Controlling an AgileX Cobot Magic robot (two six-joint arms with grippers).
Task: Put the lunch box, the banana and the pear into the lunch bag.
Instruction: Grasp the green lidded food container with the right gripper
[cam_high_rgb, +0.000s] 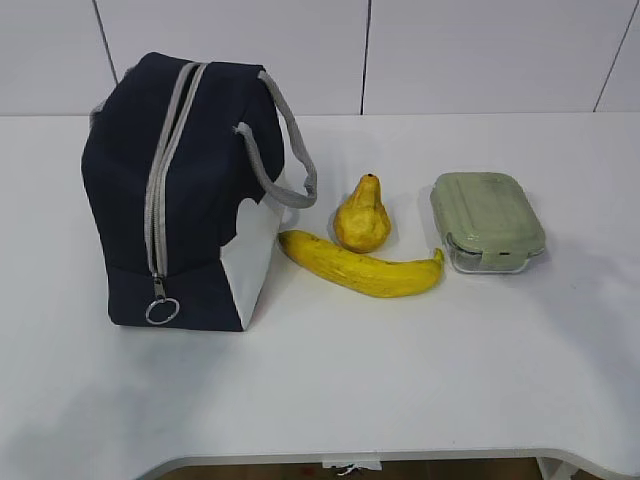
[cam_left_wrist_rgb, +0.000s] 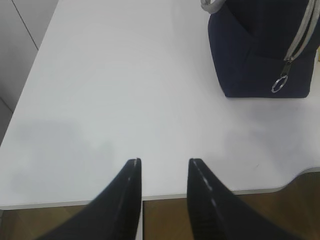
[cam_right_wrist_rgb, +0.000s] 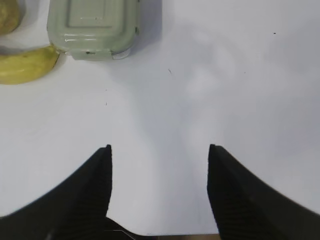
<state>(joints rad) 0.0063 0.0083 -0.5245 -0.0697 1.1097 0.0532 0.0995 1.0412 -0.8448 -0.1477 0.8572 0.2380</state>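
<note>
The navy lunch bag stands on the left of the white table, its grey zipper open with the ring pull at the bottom front. The pear stands upright to its right. The banana lies in front of the pear. The lunch box with the sage-green lid sits to the right. Neither gripper shows in the exterior view. My left gripper is open and empty over the table's front edge, the bag at upper right. My right gripper is open and empty, the lunch box, banana tip and pear edge at upper left.
The table's front edge has a curved cutout near the bottom. A white panelled wall stands behind the table. Grey rope handles hang off the bag's right side, toward the pear.
</note>
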